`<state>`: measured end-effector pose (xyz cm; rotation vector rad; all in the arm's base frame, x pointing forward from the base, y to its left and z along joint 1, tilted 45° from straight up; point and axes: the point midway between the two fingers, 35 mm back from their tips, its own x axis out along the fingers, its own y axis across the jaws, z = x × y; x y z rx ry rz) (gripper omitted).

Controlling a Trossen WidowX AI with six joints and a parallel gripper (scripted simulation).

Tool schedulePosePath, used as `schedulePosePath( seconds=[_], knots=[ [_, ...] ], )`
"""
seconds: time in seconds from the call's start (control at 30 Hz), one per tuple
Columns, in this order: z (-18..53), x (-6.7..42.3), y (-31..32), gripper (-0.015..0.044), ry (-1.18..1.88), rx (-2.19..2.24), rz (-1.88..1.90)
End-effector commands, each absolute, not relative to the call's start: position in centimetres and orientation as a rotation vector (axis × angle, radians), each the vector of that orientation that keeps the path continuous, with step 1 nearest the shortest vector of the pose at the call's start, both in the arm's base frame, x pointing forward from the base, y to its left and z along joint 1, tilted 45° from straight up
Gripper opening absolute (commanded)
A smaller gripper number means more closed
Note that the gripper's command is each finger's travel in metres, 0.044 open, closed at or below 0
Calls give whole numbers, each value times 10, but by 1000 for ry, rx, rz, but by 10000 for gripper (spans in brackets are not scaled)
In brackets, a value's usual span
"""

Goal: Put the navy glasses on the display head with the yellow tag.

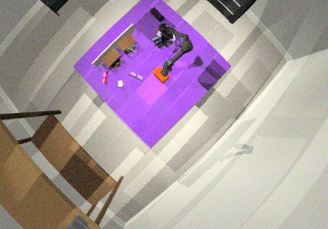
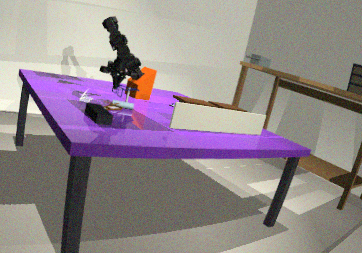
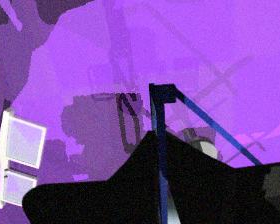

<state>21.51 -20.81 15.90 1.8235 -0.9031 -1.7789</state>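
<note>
My gripper (image 1: 161, 38) (image 2: 116, 74) (image 3: 156, 136) is shut on the navy glasses (image 3: 159, 110) and holds them above the purple table (image 1: 149, 119) (image 2: 125, 138). In the wrist view a navy bar runs up from between the dark fingers, and a navy temple (image 3: 218, 132) slants off to the right. I cannot make out the display heads or a yellow tag in any view. Two brown stands (image 1: 110, 56) (image 1: 127, 42) sit by a white board (image 1: 113, 43) (image 2: 217, 119) at the table's left side.
A white-framed pair of glasses (image 3: 22, 145) (image 2: 86, 95) lies on the table. A black box (image 1: 157, 14) (image 2: 98, 114), a pale cylinder (image 2: 122, 103), a red item (image 1: 105, 76) and a white item (image 1: 120, 83) lie around. The arm's orange base (image 1: 160, 74) (image 2: 142, 83) stands mid-table.
</note>
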Motion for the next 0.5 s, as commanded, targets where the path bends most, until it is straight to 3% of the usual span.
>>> schedulePosePath(
  seconds=[0.0, 0.47],
  knots=[
    [160, 212, -210, 0, -900, 1827, -1778],
    [164, 203, -213, 0, -900, 1827, -1777]
  ],
)
